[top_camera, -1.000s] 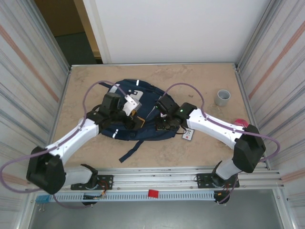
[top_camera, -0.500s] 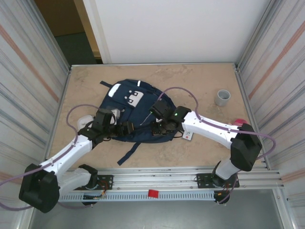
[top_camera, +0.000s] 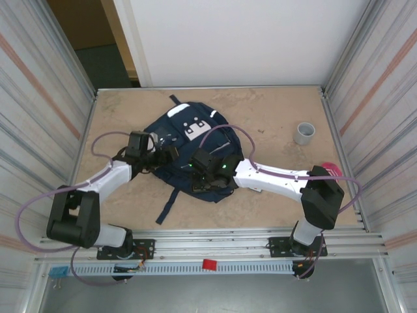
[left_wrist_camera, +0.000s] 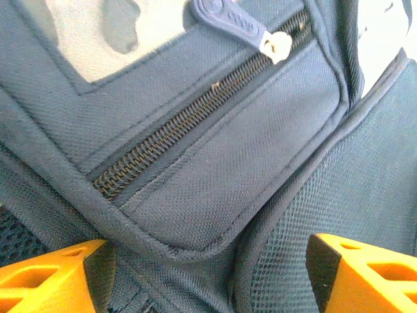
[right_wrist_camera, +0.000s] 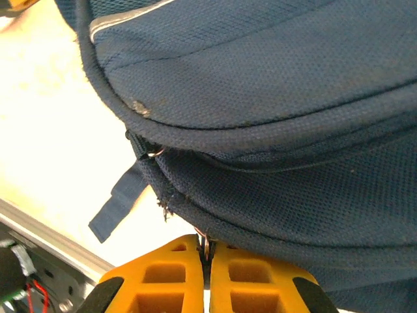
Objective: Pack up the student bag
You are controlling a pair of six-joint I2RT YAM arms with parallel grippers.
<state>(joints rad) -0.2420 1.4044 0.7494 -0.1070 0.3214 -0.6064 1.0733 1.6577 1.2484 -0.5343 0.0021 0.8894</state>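
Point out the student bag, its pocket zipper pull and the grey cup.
student bag (top_camera: 179, 140): top view, navy front panel.
zipper pull (left_wrist_camera: 225, 14): left wrist view, blue tab.
grey cup (top_camera: 303, 134): top view, outer wall.

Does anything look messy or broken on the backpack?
A little. The backpack lies crooked on the table, one strap trailing loose toward the near edge. In the right wrist view its seam has a pale scuff and a few frayed threads.

Robot lab cell: ribbed metal walls (top_camera: 39, 98), aluminium mounting rail (top_camera: 215, 236), beige tabletop (top_camera: 273, 111).
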